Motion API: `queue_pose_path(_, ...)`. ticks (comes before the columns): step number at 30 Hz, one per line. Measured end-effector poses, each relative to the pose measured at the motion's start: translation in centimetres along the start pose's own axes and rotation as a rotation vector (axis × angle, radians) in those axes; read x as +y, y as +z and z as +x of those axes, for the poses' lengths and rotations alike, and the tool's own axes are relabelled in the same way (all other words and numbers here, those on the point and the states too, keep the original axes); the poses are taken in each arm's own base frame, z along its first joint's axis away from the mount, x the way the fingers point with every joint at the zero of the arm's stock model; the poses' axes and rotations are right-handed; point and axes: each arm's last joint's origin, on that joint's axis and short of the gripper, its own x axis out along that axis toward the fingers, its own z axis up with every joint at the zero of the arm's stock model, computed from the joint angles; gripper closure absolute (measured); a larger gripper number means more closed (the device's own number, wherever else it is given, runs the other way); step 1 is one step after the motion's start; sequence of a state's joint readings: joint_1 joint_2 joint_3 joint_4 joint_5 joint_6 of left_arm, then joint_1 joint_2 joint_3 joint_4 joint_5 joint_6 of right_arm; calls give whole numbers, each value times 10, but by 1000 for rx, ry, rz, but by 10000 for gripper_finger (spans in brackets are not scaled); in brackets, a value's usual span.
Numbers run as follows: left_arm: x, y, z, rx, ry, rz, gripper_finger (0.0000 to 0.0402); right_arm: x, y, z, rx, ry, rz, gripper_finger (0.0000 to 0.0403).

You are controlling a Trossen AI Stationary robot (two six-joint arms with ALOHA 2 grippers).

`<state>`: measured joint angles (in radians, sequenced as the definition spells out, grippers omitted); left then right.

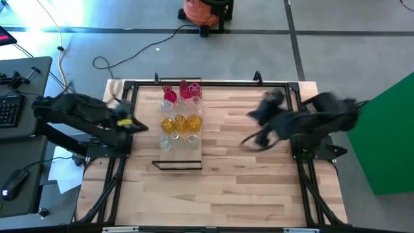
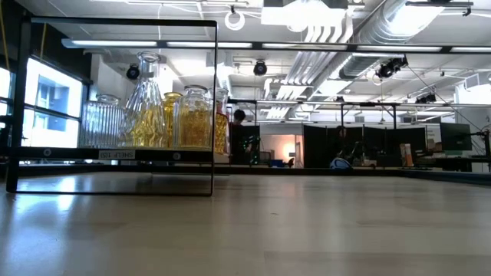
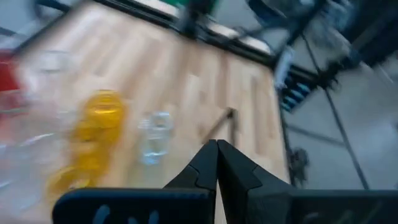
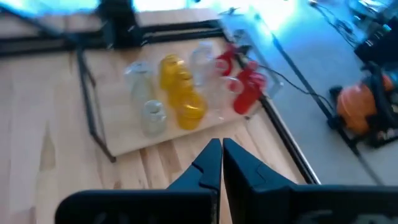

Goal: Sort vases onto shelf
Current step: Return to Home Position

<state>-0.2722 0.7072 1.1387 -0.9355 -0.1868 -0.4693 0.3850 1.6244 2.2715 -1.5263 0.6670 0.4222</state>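
Standing in rows on the shelf (image 1: 181, 157), left of the counter's (image 1: 246, 188) centre, the vases (image 1: 180, 122) ran red, clear, yellow, then clear. The left end effector (image 3: 217, 148) hung just beside the shelf, the right end effector (image 4: 222, 147) well apart from it; both had their fingers pressed together.

I see grey floor (image 1: 259, 39) around the table (image 1: 246, 175), an orange vacuum (image 1: 204, 13) beyond its far edge, a green panel (image 1: 394, 136) beside it. Ducts (image 2: 330, 31) and strip lights (image 2: 307, 47) hang above it.

Left pincer (image 3: 217, 144) closed tight, right pincer (image 4: 221, 143) closed too — both empty, arms bent, well apart
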Motion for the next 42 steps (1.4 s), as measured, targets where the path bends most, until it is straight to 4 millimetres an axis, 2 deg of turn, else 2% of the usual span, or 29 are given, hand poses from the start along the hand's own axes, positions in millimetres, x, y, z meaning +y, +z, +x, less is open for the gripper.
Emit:
queue_pose_path(4, 18, -16, -27, -130, 71, -86, 401, -27, -32, -35, -60, -39, 138, 403)
queue_pose_path(7, 27, -31, -31, -158, 69, -131, 401, -36, -60, -39, -91, -42, 212, 403)
queue_pose_path(9, 31, -42, -26, -152, 71, -151, 401, -37, -80, -31, -108, -22, 241, 403)
queue_pose_path(12, 36, -56, -13, -114, 89, -184, 401, -31, -108, -10, -115, 74, 266, 403)
queue_pose_path(15, 38, -69, 2, -57, 88, -202, 401, -23, -133, 13, -139, 265, 283, 403)
queue_pose_path(18, 37, -75, 14, -45, 46, -221, 401, -21, -154, 31, -239, 468, 342, 403)
queue_pose_path(22, 36, -75, 20, -78, 25, -203, 401, -33, -182, 47, -413, 645, 429, 403)
queue_pose_path(26, 38, -74, 22, -130, 105, -182, 401, -51, -210, 54, -643, 780, 505, 403)
queue_pose_path(28, 39, -74, 21, -149, 134, -196, 401, -61, -224, 55, -747, 757, 552, 403)
queue_pose_path(31, 39, -74, 22, -147, 137, -211, 401, -75, -246, 58, -809, 606, 682, 403)
queue_pose_path(34, 39, -74, 22, -144, 138, -206, 401, -84, -265, 62, -797, 468, 793, 403)
queue_pose_path(37, 39, -73, 21, -153, 134, -206, 401, -89, -279, 62, -757, 436, 892, 403)
queue_pose_path(42, 42, -74, 21, -171, 224, -93, 401, -92, -293, 63, -704, 357, 844, 403)
